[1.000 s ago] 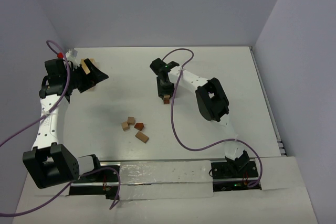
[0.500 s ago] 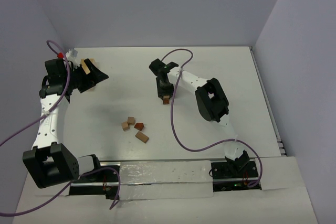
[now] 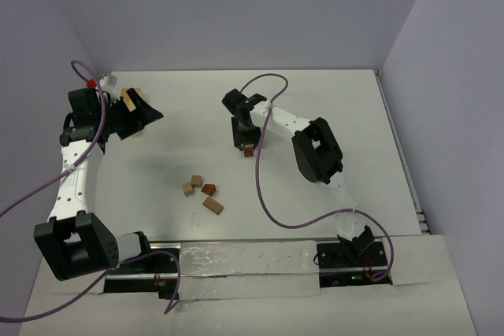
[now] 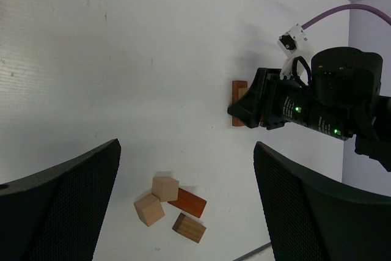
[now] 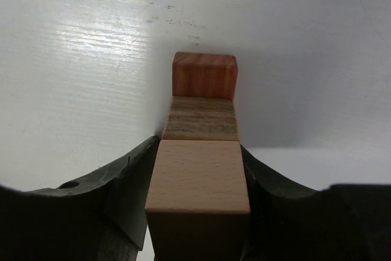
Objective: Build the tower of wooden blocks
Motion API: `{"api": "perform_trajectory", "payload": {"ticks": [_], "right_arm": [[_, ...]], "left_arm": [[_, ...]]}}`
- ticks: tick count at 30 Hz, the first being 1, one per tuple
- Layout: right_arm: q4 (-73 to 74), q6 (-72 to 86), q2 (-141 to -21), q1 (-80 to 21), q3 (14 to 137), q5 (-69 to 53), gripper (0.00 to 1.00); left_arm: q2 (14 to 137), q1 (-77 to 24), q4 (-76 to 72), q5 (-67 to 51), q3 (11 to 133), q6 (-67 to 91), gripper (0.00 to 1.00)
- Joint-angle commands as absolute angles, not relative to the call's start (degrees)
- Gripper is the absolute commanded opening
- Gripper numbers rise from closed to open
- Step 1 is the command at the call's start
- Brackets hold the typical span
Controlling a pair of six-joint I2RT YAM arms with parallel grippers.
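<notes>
The tower point(image 3: 248, 149) stands mid-table: a reddish block point(image 5: 204, 75) at the bottom, a striped brown block point(image 5: 201, 118) on it, and a tan cube point(image 5: 198, 175) on top. My right gripper point(image 5: 198, 191) reaches down over it, with its fingers opening on each side of the tan cube and a small gap showing. In the left wrist view the same gripper point(image 4: 256, 105) covers the tower point(image 4: 238, 90). Several loose wood blocks point(image 3: 201, 192) lie near the front: two tan cubes point(image 4: 165, 187), a reddish brick point(image 4: 188, 202) and a brown brick point(image 4: 189, 227). My left gripper point(image 4: 186, 151) hangs open and empty at the far left.
A pale wooden piece point(image 3: 126, 100) sits by the left gripper point(image 3: 146, 112) near the back left corner. A purple cable point(image 3: 264, 186) loops across the table right of the tower. Walls close off the back and both sides.
My right gripper has shifted slightly left over the tower. The left arm and the loose blocks have not moved.
</notes>
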State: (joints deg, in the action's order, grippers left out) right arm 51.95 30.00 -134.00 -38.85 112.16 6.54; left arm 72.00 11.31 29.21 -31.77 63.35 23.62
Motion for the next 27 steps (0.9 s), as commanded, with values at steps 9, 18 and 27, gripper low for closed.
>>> {"api": "perform_trajectory", "payload": {"ticks": [9,18,27], "right_arm": [[52.42,30.1,-132.46,-39.64,110.92,6.28,0.82],[52.67,30.15,-131.44,-39.73,111.4,6.88,1.0],[53.07,29.9,-129.14,-39.9,112.29,8.76,1.0]], "left_arm": [[71.63,11.69,26.89,-32.26,64.42,23.91,0.95],[71.65,11.6,26.81,-32.32,64.34,23.99,0.95],[71.24,11.69,26.56,-32.17,64.0,24.08,0.95]]}}
